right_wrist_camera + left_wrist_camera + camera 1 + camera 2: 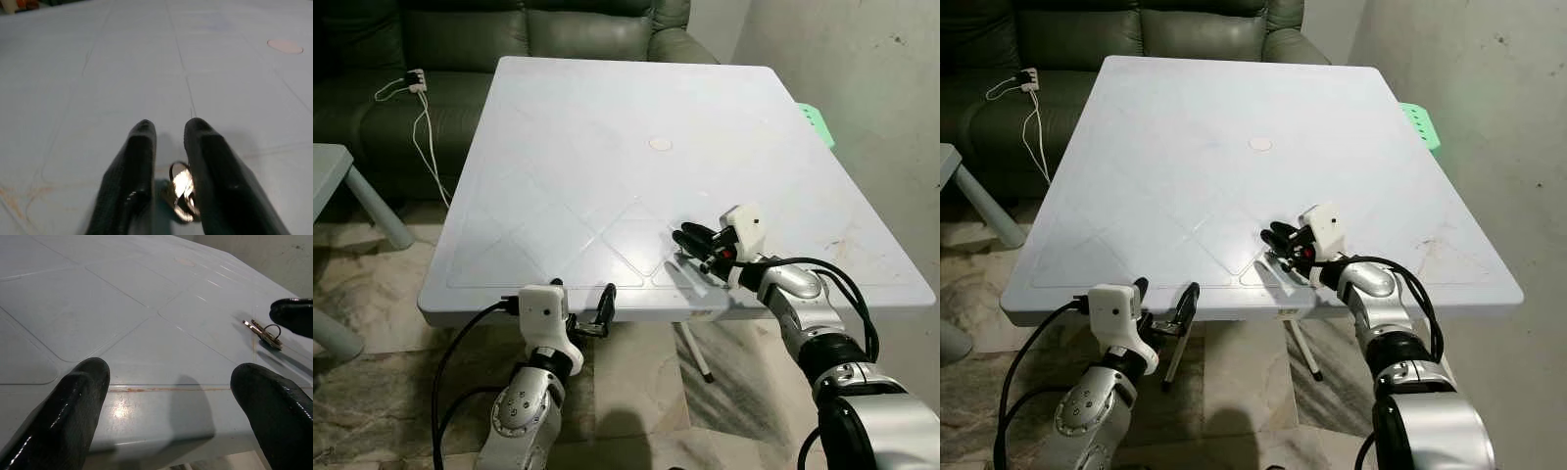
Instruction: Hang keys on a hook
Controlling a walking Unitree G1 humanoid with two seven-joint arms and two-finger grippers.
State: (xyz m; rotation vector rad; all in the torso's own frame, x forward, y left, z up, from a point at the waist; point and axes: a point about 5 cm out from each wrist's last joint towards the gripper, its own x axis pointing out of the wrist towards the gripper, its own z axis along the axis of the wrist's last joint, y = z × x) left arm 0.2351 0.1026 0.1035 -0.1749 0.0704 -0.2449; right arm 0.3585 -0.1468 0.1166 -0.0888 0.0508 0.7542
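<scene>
A dark green sofa (pixel 509 39) stands at the far end, beyond everything else, with a white charger and cable (pixel 416 98) trailing down its seat front. Ahead of both sets of fingers spreads the big pale grey table (pixel 568 147), its top moulded with diamond panel lines and a small round cap (pixel 660 144) set at its middle, well beyond the fingers. A second grey table (pixel 337 171) pokes in far off to the left of the left fingers, and a light green plastic thing (pixel 815 121) peeks past the table's far right edge against the wall. Marbled floor tiles (pixel 372 294) lie below.

The left gripper (pixel 582 305) hovers at the table's near edge, its two black fingers (pixel 63 416) spread wide apart with nothing between them; only the table's rim sits in the gap. The right gripper (pixel 690 245) reaches in over the near right part of the table, fingertips low to the surface. Its fingers (pixel 132 181) stand only a narrow gap apart, and the keys (pixel 182 192) lie on the table right in that gap, a ring with small brassy keys. I cannot tell whether the fingers actually pinch the keys or merely straddle them. From the left fingers' side, the keys (pixel 264 332) rest flat on the table off ahead and to the right, just beside a right fingertip.
</scene>
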